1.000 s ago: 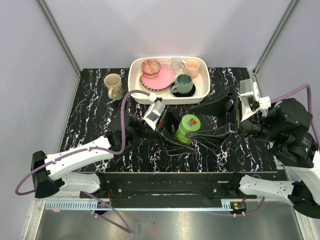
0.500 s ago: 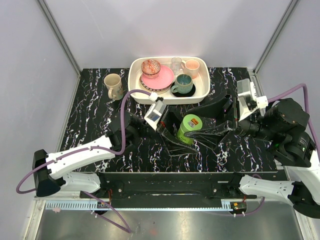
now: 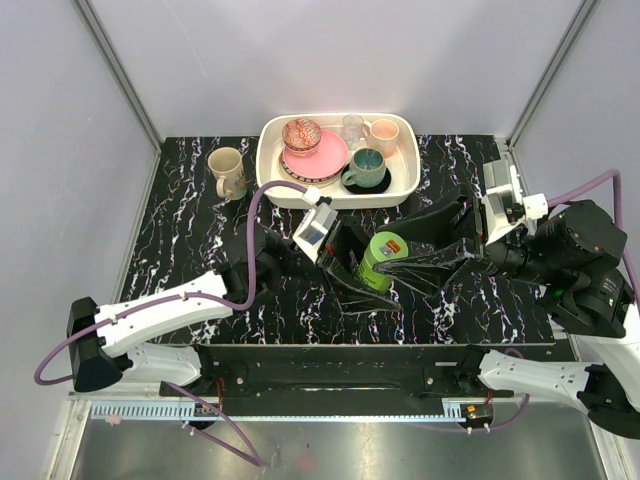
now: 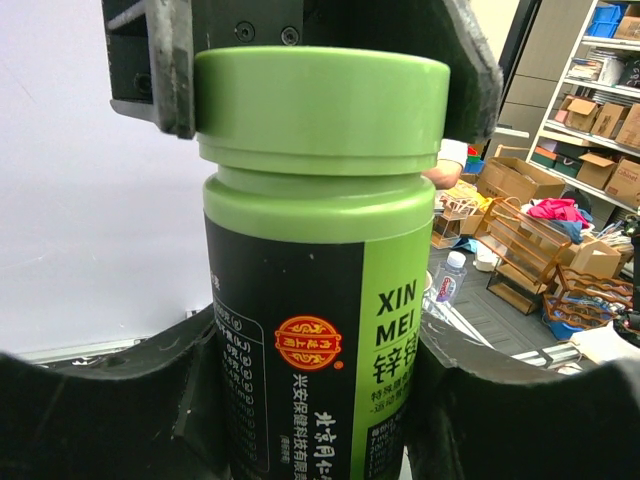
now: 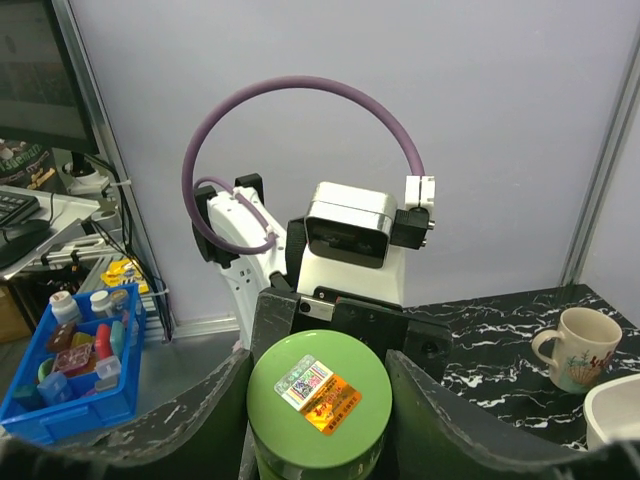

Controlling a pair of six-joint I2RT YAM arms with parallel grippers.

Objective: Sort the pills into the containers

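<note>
A green pill bottle (image 3: pixel 380 258) with a black and green label is held tilted above the middle of the table. My left gripper (image 3: pixel 360 270) is shut on its body; in the left wrist view the bottle (image 4: pixel 320 280) fills the gap between my fingers (image 4: pixel 90 400). My right gripper (image 3: pixel 402 250) comes from the right and is closed round the green cap (image 5: pixel 320 385), with a finger (image 5: pixel 195 420) against each side. The small dark-brown pill case does not show in any view. No loose pills show.
A white tray (image 3: pixel 270 170) of bowls, plates and cups stands at the back centre. A beige mug (image 3: pixel 227 172) stands left of it and also shows in the right wrist view (image 5: pixel 575 348). A blue bin (image 5: pixel 70 370) of small items sits off the table.
The left gripper and the bottle have shifted slightly right. The right gripper closed further, staying at the cap.
</note>
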